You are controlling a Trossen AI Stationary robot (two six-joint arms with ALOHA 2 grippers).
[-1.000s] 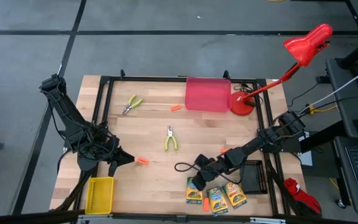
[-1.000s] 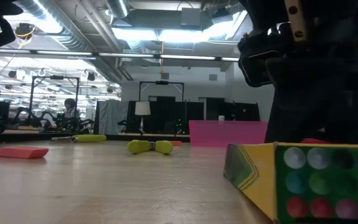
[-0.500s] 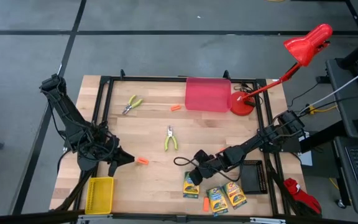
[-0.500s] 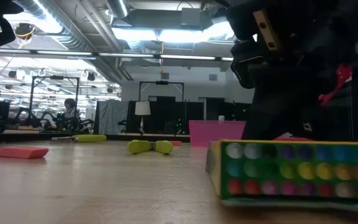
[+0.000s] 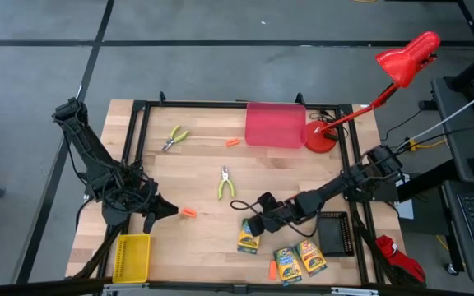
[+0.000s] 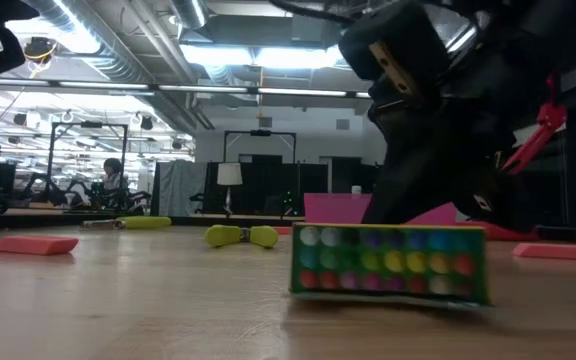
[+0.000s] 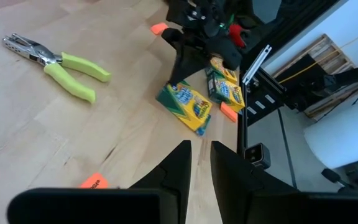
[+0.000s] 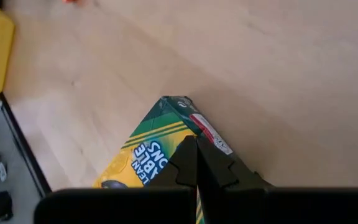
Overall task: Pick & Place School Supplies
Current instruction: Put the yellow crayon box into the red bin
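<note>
1. The table [image 5: 204, 164] is pale wood with visible grain and a smooth, faintly satin finish.
2. The crayon box [image 5: 249, 237] looks like printed cardboard, lightly glossy.
3. The pliers [image 7: 58, 60] have bare, shiny metal jaws and matt yellow-green handle sleeves that look like plastic or rubber.
4. The red bin [image 5: 276, 124] is translucent, smooth plastic.
5. The yellow bin [image 5: 132, 256] is opaque plastic with a ribbed floor.
6. The desk lamp [image 5: 401, 62] has a glossy red shell.
7. The right gripper [image 8: 196, 163] has matt black fingers.

Green/yellow crayon box [image 5: 248, 236], lime-handled pliers [image 5: 225, 184], orange stick [image 5: 188, 213], pink bin [image 5: 276, 125].
</note>
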